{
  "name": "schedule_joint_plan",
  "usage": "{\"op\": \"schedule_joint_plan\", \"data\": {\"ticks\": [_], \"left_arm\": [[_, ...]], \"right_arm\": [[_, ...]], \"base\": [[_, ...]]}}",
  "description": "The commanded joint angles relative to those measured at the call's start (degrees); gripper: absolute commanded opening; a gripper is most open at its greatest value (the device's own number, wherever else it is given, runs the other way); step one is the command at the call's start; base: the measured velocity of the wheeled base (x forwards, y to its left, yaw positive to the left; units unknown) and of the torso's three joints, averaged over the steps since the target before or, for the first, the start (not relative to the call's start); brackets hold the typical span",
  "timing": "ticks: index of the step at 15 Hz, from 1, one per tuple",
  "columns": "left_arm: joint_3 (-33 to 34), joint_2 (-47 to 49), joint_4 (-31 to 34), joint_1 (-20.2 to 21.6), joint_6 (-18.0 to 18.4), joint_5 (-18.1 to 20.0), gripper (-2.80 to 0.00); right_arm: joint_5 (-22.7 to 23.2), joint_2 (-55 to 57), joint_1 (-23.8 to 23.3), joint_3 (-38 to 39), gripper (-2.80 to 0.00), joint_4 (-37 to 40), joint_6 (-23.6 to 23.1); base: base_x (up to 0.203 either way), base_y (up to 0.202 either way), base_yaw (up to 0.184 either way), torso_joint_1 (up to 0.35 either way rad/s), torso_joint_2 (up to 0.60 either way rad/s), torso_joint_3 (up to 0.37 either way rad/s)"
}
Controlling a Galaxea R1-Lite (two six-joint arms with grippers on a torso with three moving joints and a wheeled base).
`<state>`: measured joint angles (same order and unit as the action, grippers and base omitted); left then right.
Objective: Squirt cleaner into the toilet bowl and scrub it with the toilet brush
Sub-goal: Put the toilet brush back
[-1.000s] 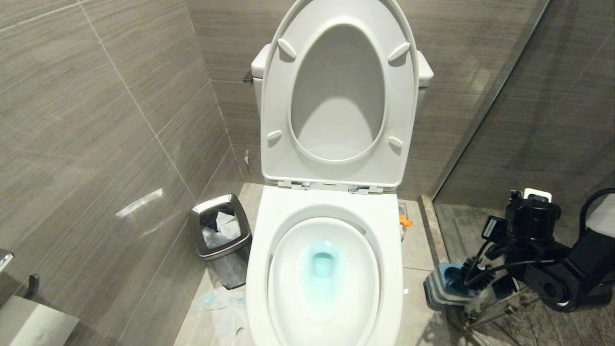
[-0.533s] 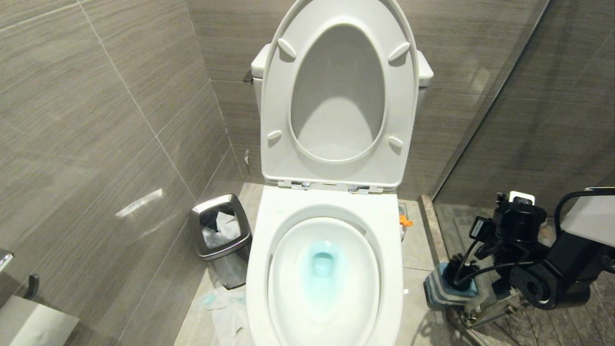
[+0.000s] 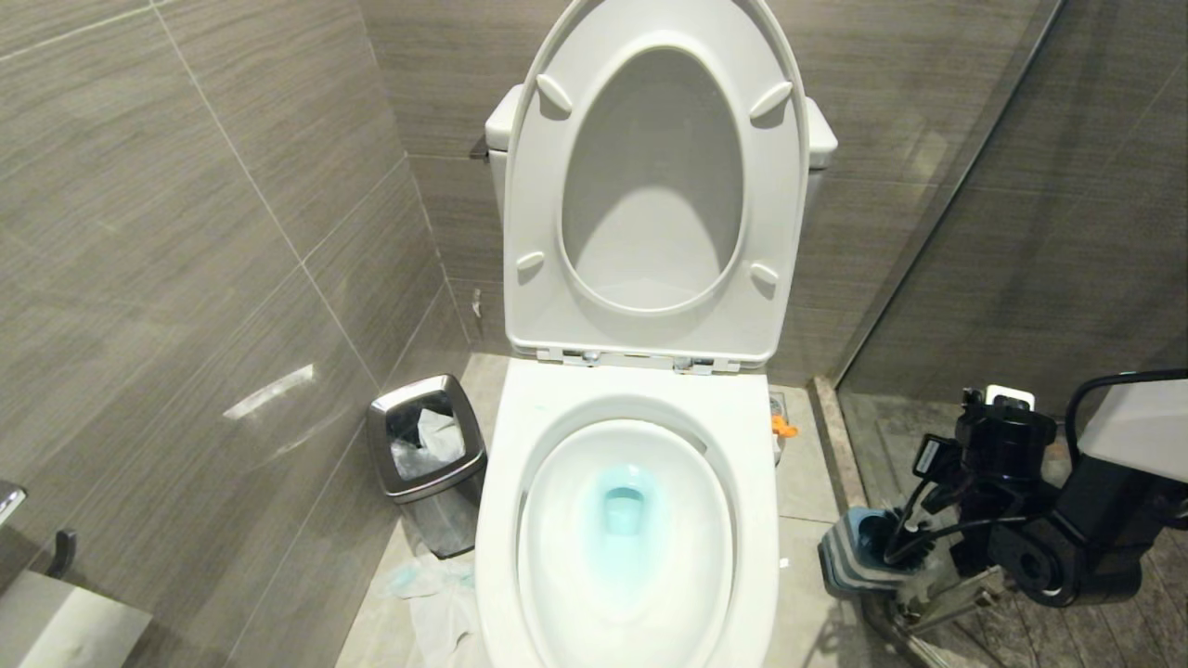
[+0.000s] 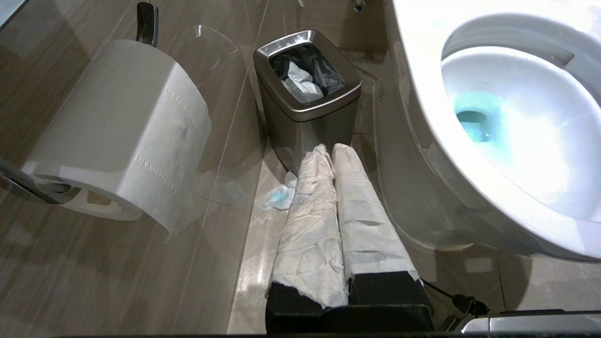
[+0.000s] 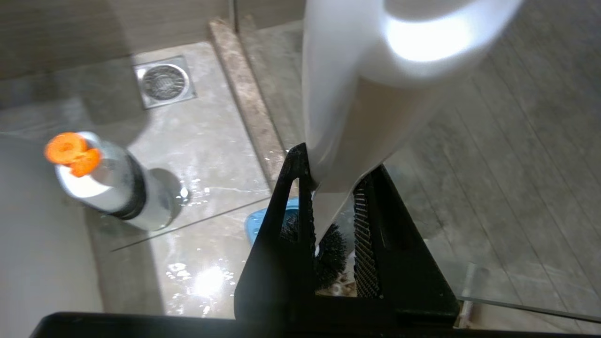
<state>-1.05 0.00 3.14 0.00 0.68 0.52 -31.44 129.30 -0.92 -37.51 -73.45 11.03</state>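
Toilet brush's slim white plastic handle [image 5: 347, 136], clamped in the right gripper [image 5: 334, 206], moves down toward the squat grey-and-blue ribbed holder [image 3: 849, 557], the white ceramic toilet bowl [image 3: 626, 538] at nine o'clock; left gripper [image 4: 334, 155] shut, idle.

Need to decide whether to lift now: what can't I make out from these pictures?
- Toilet brush knob end: cut off by the right wrist view's top edge, and blurred.
- Brush bristles: right wrist view, mostly hidden behind the right hand; in the head view the arm covers them.
- Holder: head view, partly hidden by the arm and cables.
- Toilet bowl front rim: cut off by the head view's bottom edge.
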Motion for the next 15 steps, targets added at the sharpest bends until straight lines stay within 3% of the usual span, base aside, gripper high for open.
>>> {"op": "schedule_joint_plan", "data": {"ticks": [1,9,15], "left_arm": [[-0.01,0.00,0.03,0.08,0.02,0.00,-2.80],[-0.01,0.00,0.03,0.09,0.02,0.00,-2.80],[-0.01,0.00,0.03,0.00,0.02,0.00,-2.80]], "right_arm": [[-0.01,1.32,-1.37,-0.09,-2.80,-0.66,0.04],[7.13,2.46,-1.81,0.14,-2.80,-5.13,-0.04],[7.53,4.27,-1.89,0.57,-2.80,-5.39,-0.04]], "base": [[0.000,0.000,0.000,0.000,0.00,0.000],[0.000,0.000,0.000,0.000,0.00,0.000],[0.000,0.000,0.000,0.000,0.00,0.000]]}}
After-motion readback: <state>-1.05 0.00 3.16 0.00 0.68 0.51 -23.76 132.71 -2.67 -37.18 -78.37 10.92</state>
